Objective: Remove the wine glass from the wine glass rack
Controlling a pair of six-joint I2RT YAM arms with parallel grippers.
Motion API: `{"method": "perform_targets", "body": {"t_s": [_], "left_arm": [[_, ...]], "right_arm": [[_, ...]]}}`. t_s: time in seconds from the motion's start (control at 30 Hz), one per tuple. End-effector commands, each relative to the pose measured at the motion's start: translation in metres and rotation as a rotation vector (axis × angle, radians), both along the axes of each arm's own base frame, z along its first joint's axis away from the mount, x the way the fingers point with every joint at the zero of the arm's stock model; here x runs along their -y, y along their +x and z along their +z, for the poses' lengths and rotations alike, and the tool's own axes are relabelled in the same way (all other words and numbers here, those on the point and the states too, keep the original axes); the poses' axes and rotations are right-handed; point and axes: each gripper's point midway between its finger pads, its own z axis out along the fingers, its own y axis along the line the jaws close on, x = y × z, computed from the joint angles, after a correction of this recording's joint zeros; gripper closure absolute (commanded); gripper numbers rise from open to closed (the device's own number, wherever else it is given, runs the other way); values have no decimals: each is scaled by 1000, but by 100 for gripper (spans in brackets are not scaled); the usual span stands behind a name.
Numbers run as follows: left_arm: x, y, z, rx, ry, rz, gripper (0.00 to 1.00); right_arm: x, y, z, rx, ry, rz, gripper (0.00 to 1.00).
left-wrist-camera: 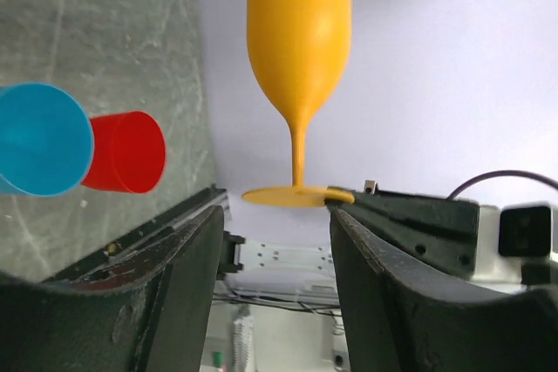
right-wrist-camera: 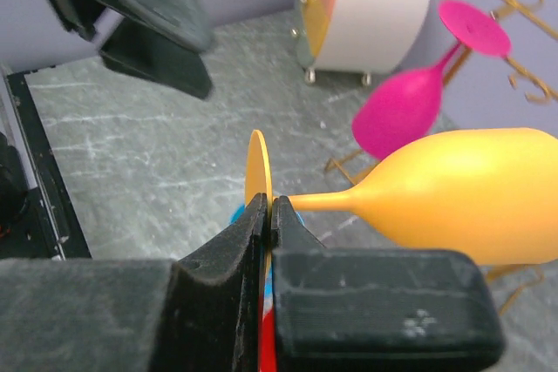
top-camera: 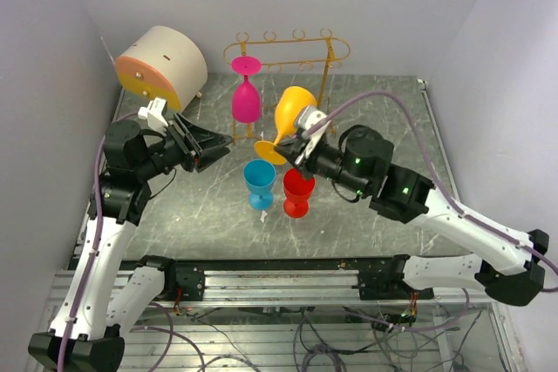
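Observation:
The golden wire wine glass rack (top-camera: 288, 48) stands at the back of the table; a pink wine glass (top-camera: 246, 98) hangs upside down from its rail. My right gripper (top-camera: 290, 152) is shut on the foot disc of an orange wine glass (top-camera: 294, 109) and holds it tilted in the air in front of the rack. In the right wrist view the fingers (right-wrist-camera: 269, 206) pinch the thin foot, with the bowl (right-wrist-camera: 462, 191) to the right. My left gripper (top-camera: 218, 141) is open and empty, pointing at the orange glass (left-wrist-camera: 299, 32) from the left.
A blue glass (top-camera: 259, 182) and a red glass (top-camera: 297, 192) stand on the grey table under the held glass. A cream round drawer box (top-camera: 162, 67) lies at the back left. Walls close in the left, back and right sides.

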Motion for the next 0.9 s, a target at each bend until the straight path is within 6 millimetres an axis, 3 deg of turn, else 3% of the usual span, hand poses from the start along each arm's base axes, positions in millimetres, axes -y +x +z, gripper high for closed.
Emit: {"method": "perform_targets", "body": {"t_s": [0.0,0.27,0.67,0.87], "left_arm": [[10,-18,15,-42,-122,-103,37],[11,-25,6,-96,-166,-114,38],[11,-28,-22,-169,-185,-102,38],[10,-28,-18,-174,-185,-98,38]], "right_arm": [[-30,-10,30,236,21,6,100],[-60,-24,17,469,-90,-121,100],[-34,-33,13,720,-129,-269,100],[-41,-42,0,774,-170,-222,100]]}}
